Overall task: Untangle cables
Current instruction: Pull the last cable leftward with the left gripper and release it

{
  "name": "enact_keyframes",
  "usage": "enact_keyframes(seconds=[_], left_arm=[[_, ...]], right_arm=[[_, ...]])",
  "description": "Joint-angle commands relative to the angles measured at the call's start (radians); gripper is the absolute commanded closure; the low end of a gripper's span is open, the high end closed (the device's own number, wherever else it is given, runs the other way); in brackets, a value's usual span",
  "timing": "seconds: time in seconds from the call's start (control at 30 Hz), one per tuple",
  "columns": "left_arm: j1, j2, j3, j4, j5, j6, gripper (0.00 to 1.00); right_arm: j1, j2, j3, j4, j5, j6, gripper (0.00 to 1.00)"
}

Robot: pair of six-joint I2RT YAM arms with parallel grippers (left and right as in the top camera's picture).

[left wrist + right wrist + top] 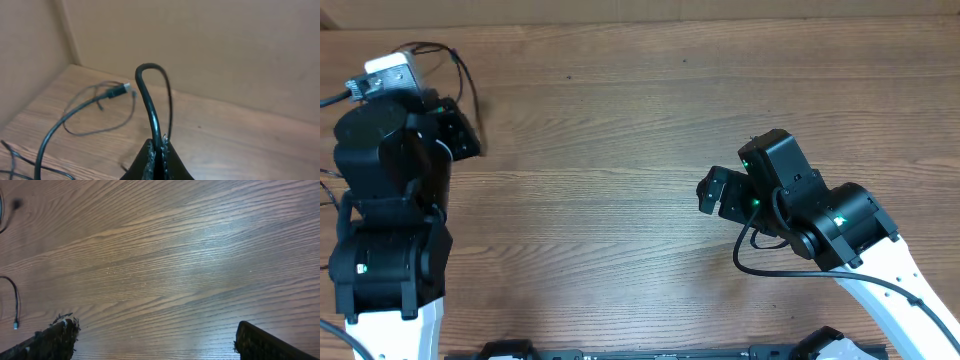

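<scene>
In the left wrist view my left gripper [159, 146] is shut on a thin black cable [149, 95] that arches up out of the jaws in a loop. Behind it, more thin black cables lie in loose loops [75, 117] on the wood; one ends in a plug with a silvery tip [121, 90]. In the overhead view the left gripper [462, 132] is at the far left, with a bit of cable [461, 72] showing above it. My right gripper [711, 192] is open and empty over bare wood [155, 330]. A cable end [16, 302] lies at that view's left edge.
A brown cardboard wall [210, 55] stands close behind the cables along the table's far and left sides. A thick black robot wire [760, 262] loops by the right arm. The wooden table [610, 130] stretches between the arms.
</scene>
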Motion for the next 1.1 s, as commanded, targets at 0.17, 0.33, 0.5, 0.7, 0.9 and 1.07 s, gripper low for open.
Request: enact_keyframes(seconds=[0.17,0.33,0.5,0.7,0.9,1.07], left_arm=[[0.003,0.078,0.011,-0.051,0.188,-0.024,0.95],[0.004,0.071,0.028,-0.026,0.323,-0.036,0.96],[0.004,0.026,0.132,-0.123,0.195,-0.057,0.96],[0.004,-0.005,0.363,-0.329,0.148,-0.056,0.96],[0.004,-0.006,0.434,-0.409,-0.064,-0.100,0.96],[0.004,0.037,0.433,-0.458,-0.370,-0.186,0.95]], right_arm=[[-0.003,-0.001,0.018,0.004,0.015,0.000,0.00],[-0.003,-0.001,0.018,0.004,0.015,0.000,0.00],[-0.003,0.000,0.018,0.004,0.015,0.000,0.00],[-0.003,-0.001,0.018,0.004,0.015,0.000,0.00],[-0.003,-0.001,0.018,0.004,0.015,0.000,0.00],[-0.003,-0.001,0.018,0.004,0.015,0.000,0.00]])
